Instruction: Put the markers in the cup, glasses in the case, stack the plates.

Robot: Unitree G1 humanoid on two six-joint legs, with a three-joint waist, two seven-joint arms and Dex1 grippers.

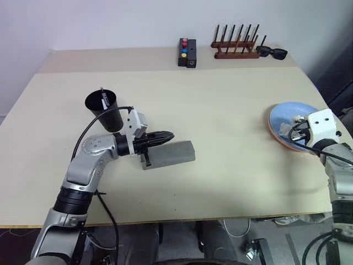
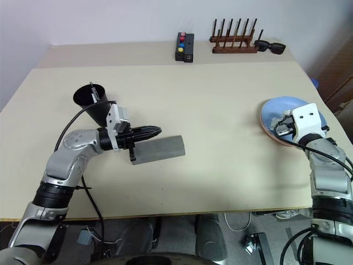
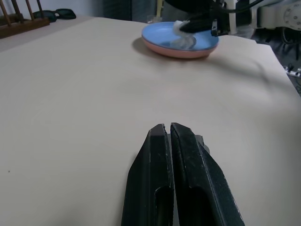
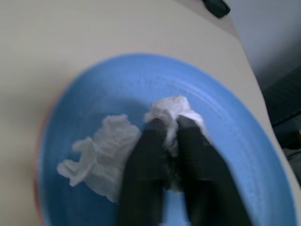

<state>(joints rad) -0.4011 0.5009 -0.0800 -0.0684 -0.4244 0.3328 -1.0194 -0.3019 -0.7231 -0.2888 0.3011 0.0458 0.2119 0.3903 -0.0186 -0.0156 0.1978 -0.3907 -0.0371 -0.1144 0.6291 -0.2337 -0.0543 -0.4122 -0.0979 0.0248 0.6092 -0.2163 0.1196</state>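
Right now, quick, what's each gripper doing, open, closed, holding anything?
Left gripper: shut, holding nothing, over the grey case.
Right gripper: closed on crumpled white tissue lying in the blue plate.

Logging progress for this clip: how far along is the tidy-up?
Mostly done, it seems: a marker stands in the cup, the case lies closed, and the blue plate sits on the pink one. In hand: the right claw pinches a crumpled tissue on the plates. The glasses aren't inside the case; they lie beside the wooden rack.
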